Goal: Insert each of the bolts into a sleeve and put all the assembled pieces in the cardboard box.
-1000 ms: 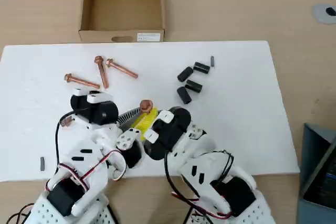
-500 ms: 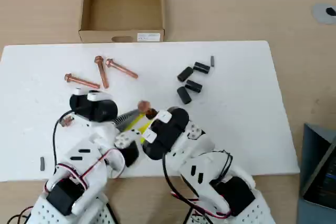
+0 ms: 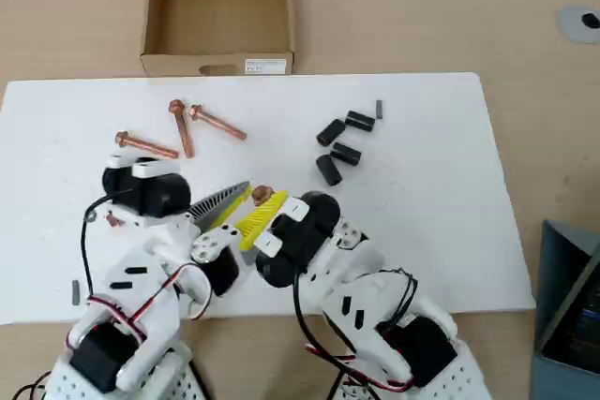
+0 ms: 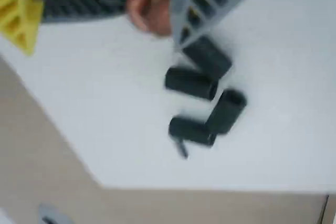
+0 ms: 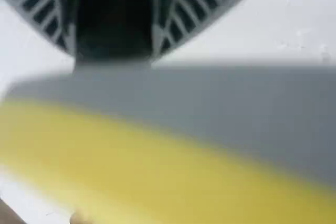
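So, four loose bolts (image 3: 180,128) lie far left on the white mat (image 3: 422,231). The left gripper (image 3: 240,196) sits beside a bolt head (image 3: 262,195), can't tell if it's gripping. The right gripper (image 3: 266,209) pinches a black sleeve (image 5: 116,19); four spare sleeves (image 3: 345,153) lie further right.

High camera over table (image 3: 422,25); wrist cameras close.
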Robot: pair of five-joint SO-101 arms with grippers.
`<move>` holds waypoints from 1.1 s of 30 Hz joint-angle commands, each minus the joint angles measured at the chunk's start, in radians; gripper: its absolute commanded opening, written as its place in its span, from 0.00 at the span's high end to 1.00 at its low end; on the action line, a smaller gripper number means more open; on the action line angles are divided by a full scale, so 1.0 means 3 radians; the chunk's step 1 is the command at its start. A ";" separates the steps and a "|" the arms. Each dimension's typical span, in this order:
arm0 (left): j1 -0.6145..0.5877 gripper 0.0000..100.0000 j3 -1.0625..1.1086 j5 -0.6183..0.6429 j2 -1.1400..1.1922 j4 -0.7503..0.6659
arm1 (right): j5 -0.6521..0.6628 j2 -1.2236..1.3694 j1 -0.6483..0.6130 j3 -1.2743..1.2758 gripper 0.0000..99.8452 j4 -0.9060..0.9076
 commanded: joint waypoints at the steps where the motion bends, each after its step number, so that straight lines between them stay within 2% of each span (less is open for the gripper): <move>1: -0.0189 0.87 -0.0302 -0.0031 -0.0013 0.0000 | 0.0010 -0.0488 -0.0018 -0.0207 0.99 -0.0077; 4: -0.0476 0.99 -0.0378 -0.0031 -0.0013 0.0000 | 0.0000 -0.0488 -0.0013 -0.0217 0.99 -0.0077; 8: -0.0962 1.00 -0.0343 -0.0031 -0.0013 0.0005 | -0.0061 -0.0468 0.0217 -0.0228 0.99 -0.0082; 15: -0.1718 1.00 0.0179 -0.0041 -0.0013 0.0005 | -0.0634 0.0028 0.0933 -0.0540 0.99 -0.0082; 18: -0.1867 1.00 0.0430 -0.0292 -0.0013 0.0128 | -0.0798 0.0494 0.1077 -0.0841 0.99 -0.0082; 25: -0.2010 1.00 0.0690 -0.0767 -0.0013 0.0629 | -0.1002 0.2064 0.1087 -0.1951 0.99 -0.0102; 29: -0.2189 1.00 0.0895 -0.1069 -0.0013 0.0644 | -0.1013 0.3005 0.1087 -0.2693 0.99 -0.0107; 33: -0.2327 1.00 0.1043 -0.1110 -0.0013 0.0644 | -0.0997 0.3818 0.1092 -0.3363 0.99 -0.0245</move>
